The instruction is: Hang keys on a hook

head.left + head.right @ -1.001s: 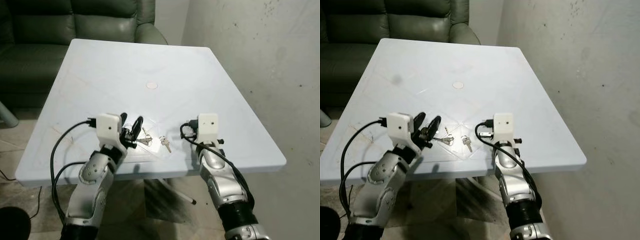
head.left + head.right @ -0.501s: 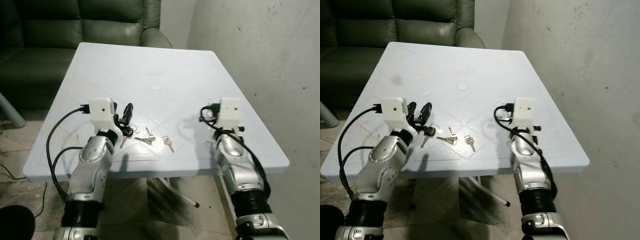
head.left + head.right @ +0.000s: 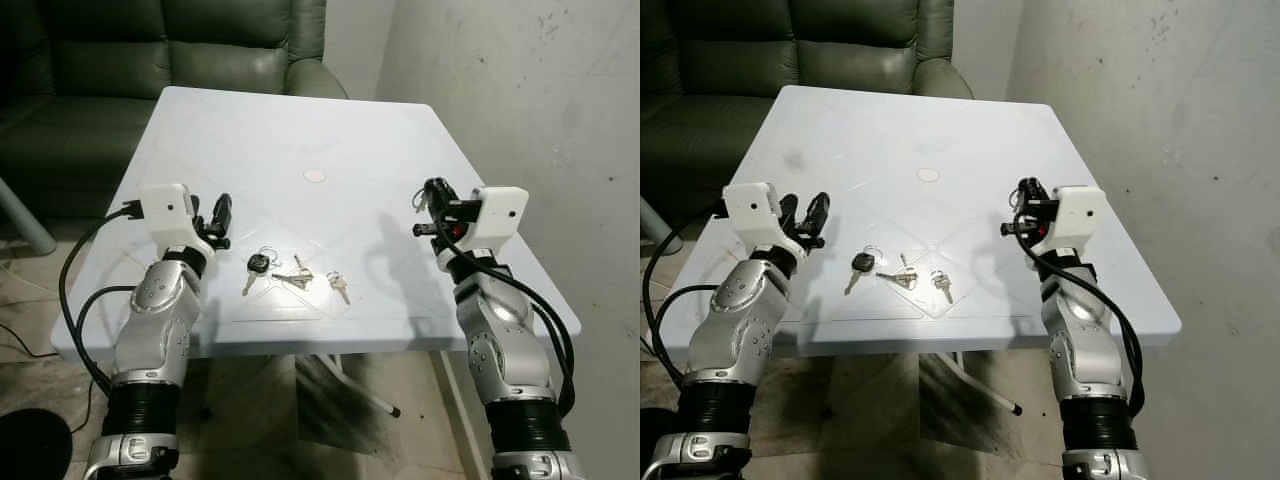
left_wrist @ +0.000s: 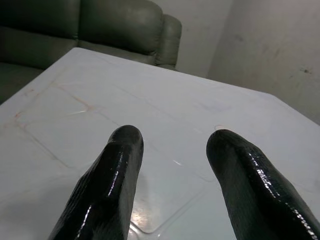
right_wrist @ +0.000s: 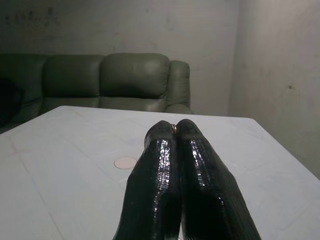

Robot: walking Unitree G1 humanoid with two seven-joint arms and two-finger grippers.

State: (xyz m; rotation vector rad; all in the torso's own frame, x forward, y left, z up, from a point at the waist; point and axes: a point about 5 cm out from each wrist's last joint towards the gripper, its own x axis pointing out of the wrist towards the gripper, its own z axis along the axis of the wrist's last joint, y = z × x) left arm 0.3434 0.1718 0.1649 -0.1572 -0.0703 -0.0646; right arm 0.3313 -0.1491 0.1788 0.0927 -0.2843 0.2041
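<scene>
- So here's where we are: most of the keys [image 3: 292,275] are lying flat on the white table [image 3: 340,120], strung out in a loose row near its front edge, a black-headed one at one end and plain silver ones at the other.
- Our left gripper [image 3: 220,215] hangs over the table just up and to the side of the black-headed key. Its fingers [image 4: 118,185] stand clearly apart in the wrist view, with nothing between them but bare tabletop.
- Our right gripper [image 3: 433,200] is raised above the table on the far side of the bunch, well apart from it. Its fingers [image 5: 192,175] are pressed together. There's a tiny glint at the tips, and that's a key ring, so we're calling it a hold.
- Step-wise we'd say one set of keys is already picked up, its ring held in the right gripper.
- Next move, as we see it: carry the keys held in the right gripper to the hook.
- No hook in sight, just a green sofa [image 3: 200,45] behind and a bare wall [image 3: 520,90] to the side. We'll need to find one.
</scene>
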